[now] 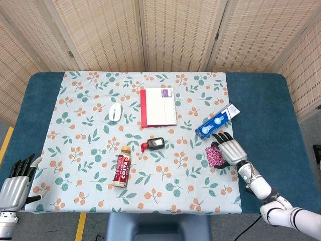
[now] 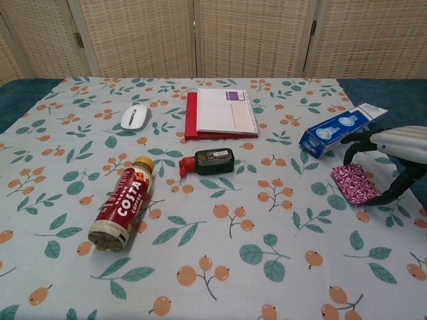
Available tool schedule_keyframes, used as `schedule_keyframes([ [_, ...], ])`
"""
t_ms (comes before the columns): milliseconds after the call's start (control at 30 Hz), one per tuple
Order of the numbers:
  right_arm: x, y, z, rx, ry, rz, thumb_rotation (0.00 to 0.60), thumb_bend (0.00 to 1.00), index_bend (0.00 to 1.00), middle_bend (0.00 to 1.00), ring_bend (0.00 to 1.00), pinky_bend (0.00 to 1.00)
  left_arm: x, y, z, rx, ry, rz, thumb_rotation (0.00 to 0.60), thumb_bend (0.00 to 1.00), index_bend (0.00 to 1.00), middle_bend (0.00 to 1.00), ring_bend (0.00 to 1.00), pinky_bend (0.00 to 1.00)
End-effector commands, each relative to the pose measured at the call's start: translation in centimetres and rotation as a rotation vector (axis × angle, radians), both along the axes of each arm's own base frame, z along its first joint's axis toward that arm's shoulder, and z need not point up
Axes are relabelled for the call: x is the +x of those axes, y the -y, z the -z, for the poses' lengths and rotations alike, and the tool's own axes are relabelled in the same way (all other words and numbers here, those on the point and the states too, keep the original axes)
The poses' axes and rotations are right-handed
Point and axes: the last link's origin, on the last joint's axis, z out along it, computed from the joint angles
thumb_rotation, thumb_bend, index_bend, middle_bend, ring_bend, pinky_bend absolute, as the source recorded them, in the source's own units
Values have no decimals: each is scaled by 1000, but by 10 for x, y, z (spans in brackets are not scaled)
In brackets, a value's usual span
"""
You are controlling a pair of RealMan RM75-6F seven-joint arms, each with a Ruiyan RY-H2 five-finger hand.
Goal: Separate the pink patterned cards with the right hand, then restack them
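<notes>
The pink patterned cards point(image 1: 214, 155) point(image 2: 354, 183) lie in one small stack on the floral cloth near the table's right side. My right hand point(image 1: 231, 149) point(image 2: 395, 148) arches over their right edge with fingers spread. Its fingertips point(image 2: 347, 158) come down at the stack's far edge, and the thumb reaches down by the near right corner. Nothing is lifted; the stack lies flat. My left hand point(image 1: 15, 188) hangs off the table's front left corner, fingers apart and holding nothing.
A blue box point(image 1: 217, 121) point(image 2: 339, 129) lies just beyond the right hand. A red notebook point(image 1: 158, 106), a white mouse point(image 1: 115, 112), a small black bottle with a red cap point(image 1: 155, 144) and a Costa bottle point(image 1: 122, 167) on its side occupy the middle.
</notes>
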Motion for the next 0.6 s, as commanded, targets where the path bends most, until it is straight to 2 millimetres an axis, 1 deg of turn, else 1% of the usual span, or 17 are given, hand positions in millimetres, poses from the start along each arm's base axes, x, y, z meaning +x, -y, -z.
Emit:
schedule_keyframes([
  [33,0,0,0,-1,0,1,443,181,252,80,0,0,0,0,0,-2,-1,0,600,222,111,8,86,0],
  [467,0,-1,2,3,-12,-2,445,181,198,79,0,0,0,0,1,-2,-7,-3,600,223,104,8,87,0],
  [600,5,-8,-6,-11,20,-20,441,182,198,79,0,0,1,0,0,4,-5,0,600,223,104,8,87,0],
])
